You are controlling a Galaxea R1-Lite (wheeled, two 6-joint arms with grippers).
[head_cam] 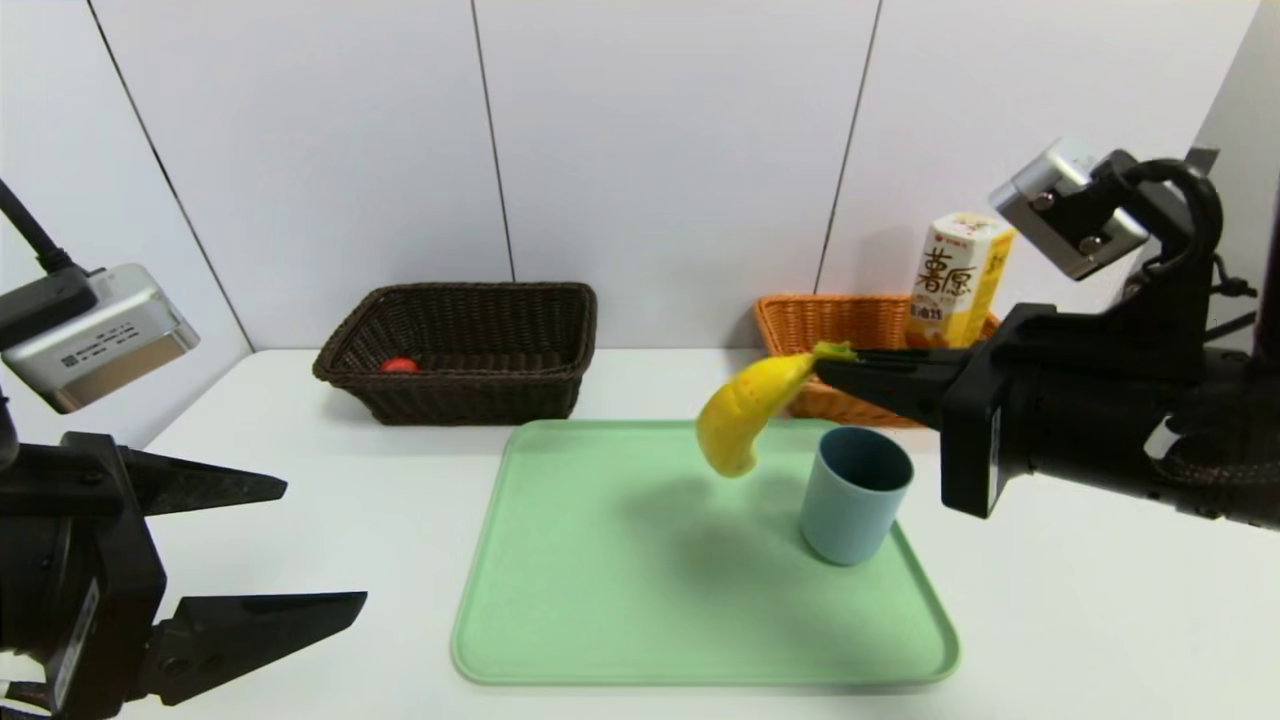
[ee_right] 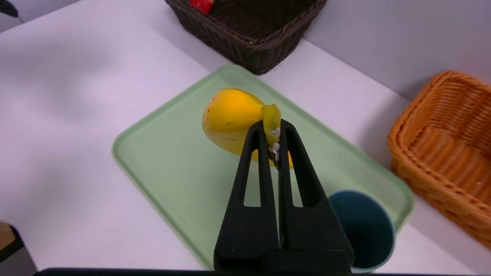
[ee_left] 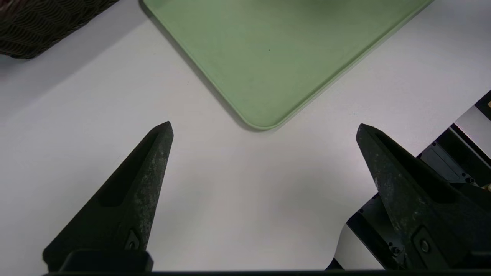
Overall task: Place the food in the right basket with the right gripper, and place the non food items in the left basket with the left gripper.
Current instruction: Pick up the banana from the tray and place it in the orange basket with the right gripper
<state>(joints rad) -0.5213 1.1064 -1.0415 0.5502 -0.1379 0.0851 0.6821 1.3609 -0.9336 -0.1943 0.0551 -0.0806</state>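
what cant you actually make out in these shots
- Red item in the dark basket: head view, the front wall hides all but its top; cut by the edge in the right wrist view.
- Snack box base: head view, hidden behind the orange basket rim and the right gripper.
- Banana stem: right wrist view, clamped between the fingers.
- No spoon appears in any view.

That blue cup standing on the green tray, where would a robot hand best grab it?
Probably by the rim, from above: the cup stands upright on the tray with its mouth open, so one finger could go inside the wall and one outside. The open left end effector would need to clear the banana hanging nearby.
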